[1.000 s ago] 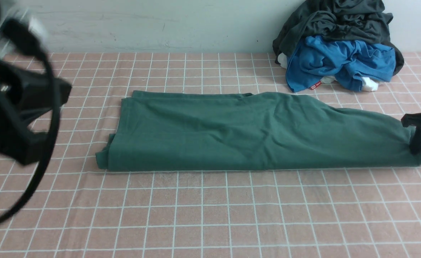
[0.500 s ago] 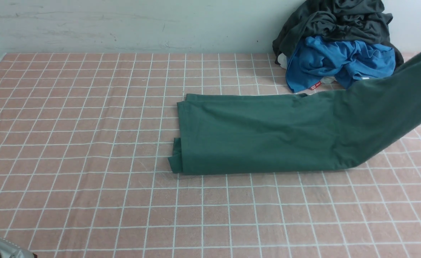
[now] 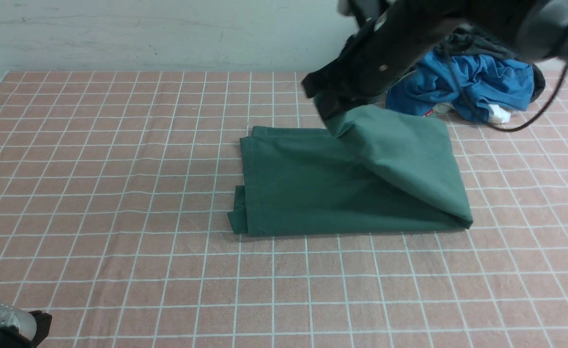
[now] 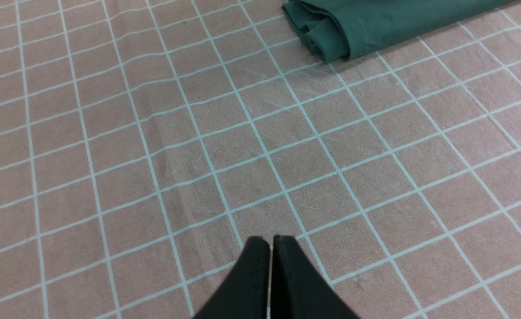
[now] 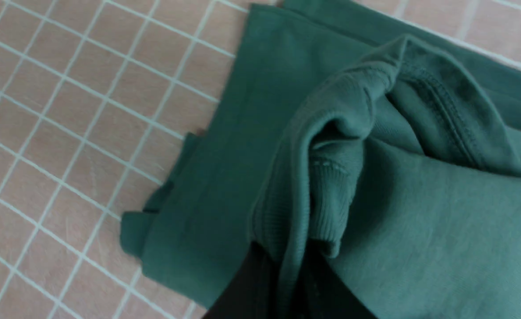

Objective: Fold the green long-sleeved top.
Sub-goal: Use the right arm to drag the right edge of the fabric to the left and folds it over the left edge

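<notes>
right end effector (image 3: 326,105) pinching green top (image 3: 303,188), left end effector (image 4: 269,241) pressed together, right arm (image 3: 409,34) blocking clothes pile (image 3: 487,87)

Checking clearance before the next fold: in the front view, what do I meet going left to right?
left arm → green top → clothes pile. The right claw overlaps the top, so it is left out.
</notes>
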You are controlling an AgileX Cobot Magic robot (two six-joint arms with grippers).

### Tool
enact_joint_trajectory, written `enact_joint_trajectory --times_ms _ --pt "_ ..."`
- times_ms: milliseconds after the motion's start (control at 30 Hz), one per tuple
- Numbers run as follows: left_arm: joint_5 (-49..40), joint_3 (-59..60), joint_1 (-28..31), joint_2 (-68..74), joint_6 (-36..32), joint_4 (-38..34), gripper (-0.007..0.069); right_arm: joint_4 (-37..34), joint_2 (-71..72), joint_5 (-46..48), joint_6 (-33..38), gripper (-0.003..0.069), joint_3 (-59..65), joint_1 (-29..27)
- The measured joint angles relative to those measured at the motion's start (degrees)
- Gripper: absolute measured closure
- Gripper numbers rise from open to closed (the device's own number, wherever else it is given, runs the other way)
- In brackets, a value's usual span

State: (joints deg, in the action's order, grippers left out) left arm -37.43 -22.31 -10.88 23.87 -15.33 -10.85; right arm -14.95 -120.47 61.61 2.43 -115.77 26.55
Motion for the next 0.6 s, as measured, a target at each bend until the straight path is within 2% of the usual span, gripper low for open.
enact_joint_trajectory --times_ms 100,233,267,400,533,600 --pt "0.0 0.0 0.0 0.0 0.0 0.0 0.0628 -2.2 -3.7 -3.8 0.1 0.0604 0.0 1.7" --pt "0.0 0.0 0.0 0.0 0.0 0.0 0.0628 -5.8 -7.1 -6.9 0.2 0.0493 0.1 2.4" --pt "0.0 0.0 0.0 0.0 0.0 0.0 0.0628 -5.8 -7.1 -6.9 0.2 0.0487 0.1 2.4" --pt "0.0 0.0 0.0 0.0 0.0 0.0 0.0628 -6.1 -6.1 -7.4 0.5 0.0382 0.1 2.2" --pt "0.0 0.0 0.0 0.0 0.0 0.0 0.0628 -5.6 -6.3 -7.4 1.0 0.0379 0.0 2.0" --pt "0.1 0.0 0.0 0.0 0.0 0.0 0.0628 -5.5 -7.7 -7.3 1.1 0.0424 -0.1 2.0"
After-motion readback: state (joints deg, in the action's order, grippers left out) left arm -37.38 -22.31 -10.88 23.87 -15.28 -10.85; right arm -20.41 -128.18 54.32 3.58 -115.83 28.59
